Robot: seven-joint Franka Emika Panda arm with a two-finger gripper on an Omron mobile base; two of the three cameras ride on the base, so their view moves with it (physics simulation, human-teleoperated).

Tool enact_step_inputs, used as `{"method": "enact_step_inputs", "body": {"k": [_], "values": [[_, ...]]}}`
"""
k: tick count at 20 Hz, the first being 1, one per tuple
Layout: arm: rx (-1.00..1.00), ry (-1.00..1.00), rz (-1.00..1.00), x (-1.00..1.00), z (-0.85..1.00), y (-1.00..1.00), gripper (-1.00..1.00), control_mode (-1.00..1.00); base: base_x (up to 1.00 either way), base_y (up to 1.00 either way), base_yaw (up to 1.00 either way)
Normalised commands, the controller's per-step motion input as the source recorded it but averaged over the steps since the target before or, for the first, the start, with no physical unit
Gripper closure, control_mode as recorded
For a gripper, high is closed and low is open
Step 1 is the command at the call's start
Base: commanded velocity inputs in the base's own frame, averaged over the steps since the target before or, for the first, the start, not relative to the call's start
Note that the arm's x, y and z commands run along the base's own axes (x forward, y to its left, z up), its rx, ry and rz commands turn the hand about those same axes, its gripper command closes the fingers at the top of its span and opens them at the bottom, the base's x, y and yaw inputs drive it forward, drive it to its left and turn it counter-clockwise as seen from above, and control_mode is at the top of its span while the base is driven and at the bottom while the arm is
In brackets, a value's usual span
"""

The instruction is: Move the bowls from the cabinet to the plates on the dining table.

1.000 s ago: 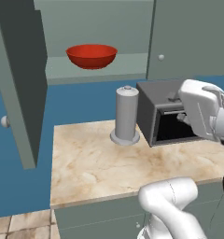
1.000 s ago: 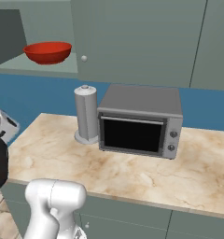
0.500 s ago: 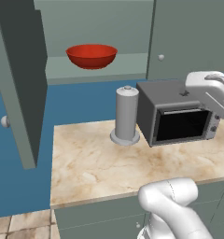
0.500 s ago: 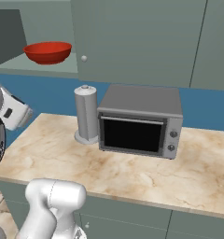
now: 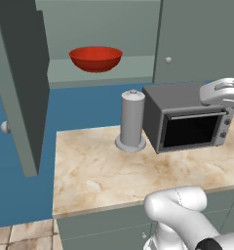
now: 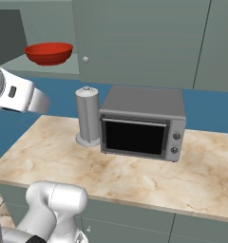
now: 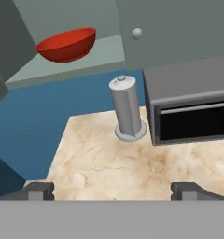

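Note:
A glossy red bowl sits alone on the pale green shelf of the grey-green wall cabinet, whose left door stands swung open. My gripper is open with nothing between its fingertips. It hovers over the counter, well below and short of the bowl. A white link of my arm hangs in front of the toaster oven's top. The plates and the dining table are out of view.
A grey paper-towel roll stands upright on the marble counter under the shelf. A grey toaster oven sits beside it. The open door juts out beyond the counter's left end.
My arm has lifted and swung outward, uncovering the toaster oven's front. The bowl and the counter items have not moved.

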Motion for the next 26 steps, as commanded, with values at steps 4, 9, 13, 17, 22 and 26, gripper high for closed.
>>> {"method": "enact_step_inputs", "body": {"k": [4,9,13,17,22,26], "values": [[-0.07,-0.05,0.00,0.06,-0.02,0.00,-1.00,-1.00,0.00,0.00,0.00],[0.00,-0.01,0.00,0.39,-0.40,-0.01,-1.00,-1.00,0.00,0.00,0.00],[0.00,-0.01,0.00,0.30,-0.06,-0.02,-1.00,-1.00,0.00,0.00,0.00],[0.00,-0.07,-0.03,0.03,0.13,-0.11,-1.00,-1.00,0.00,0.00,0.00],[0.00,-0.07,-0.06,0.00,0.17,-0.22,-1.00,-1.00,0.00,0.00,0.00],[0.00,-0.09,-0.06,0.03,0.16,-0.21,-1.00,-1.00,0.00,0.00,0.00]]}}
